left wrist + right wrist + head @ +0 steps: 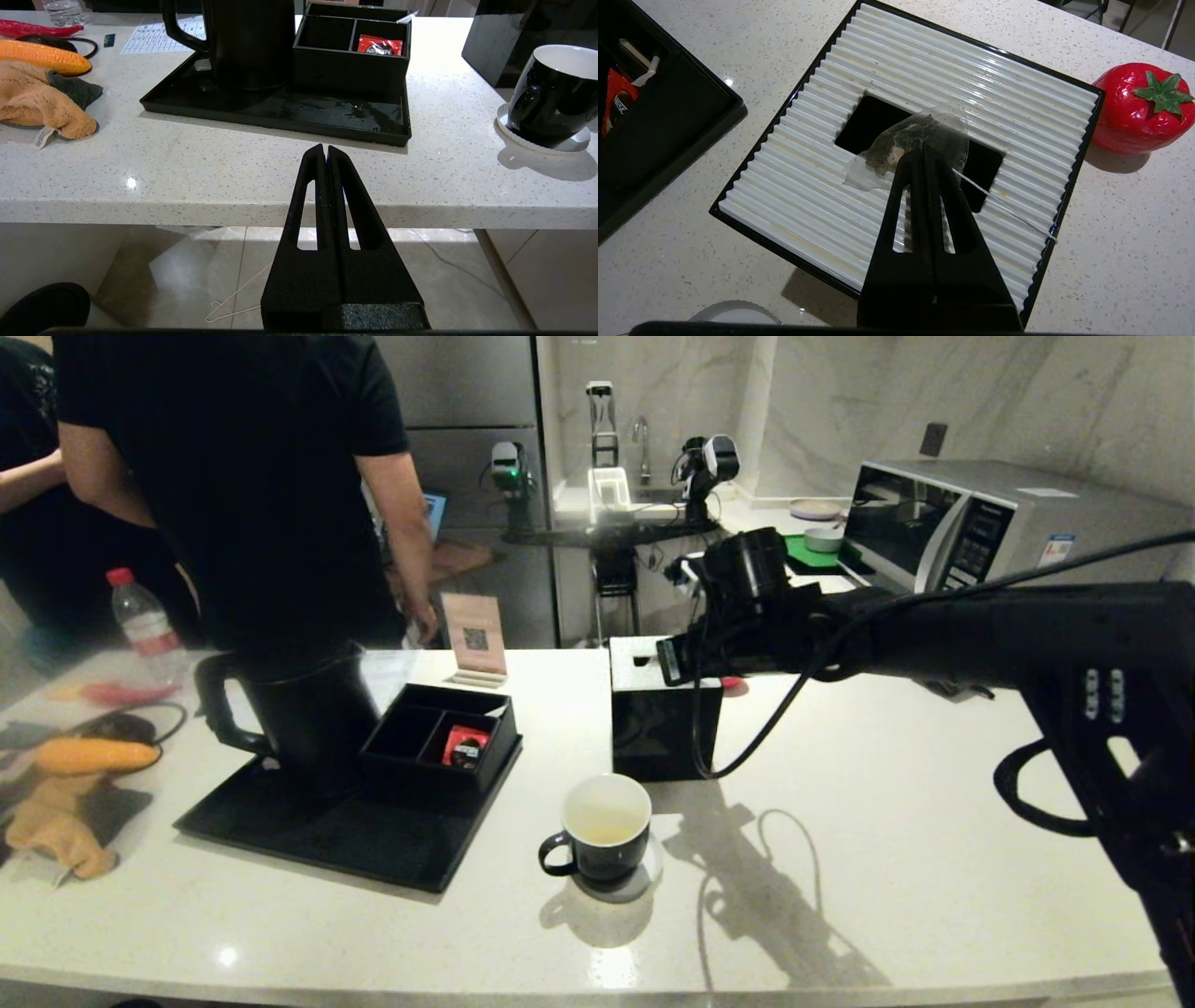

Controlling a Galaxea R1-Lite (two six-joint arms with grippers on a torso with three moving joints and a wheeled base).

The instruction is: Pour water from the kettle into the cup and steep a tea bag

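Observation:
My right gripper (923,151) is shut on the tea bag (920,133), a translucent mesh bag, right over the opening in the ribbed white top of the black tissue box (822,186). The bag's white string (1004,205) trails across that top to the box's edge. The black cup (602,831) stands on a white coaster in front of the box and holds faintly yellowish water (605,829). The tall black kettle (308,719) stands on the black tray (327,840) to the left. My left gripper (325,150) is shut and empty, parked low at the counter's front edge.
On the tray sits a black compartment box holding a red packet (464,745). A red toy fruit (1139,109) lies beside the tissue box. Cloths, a toy corn (93,756) and a bottle (140,625) crowd the left end. A person stands behind the counter; a microwave (971,523) is far right.

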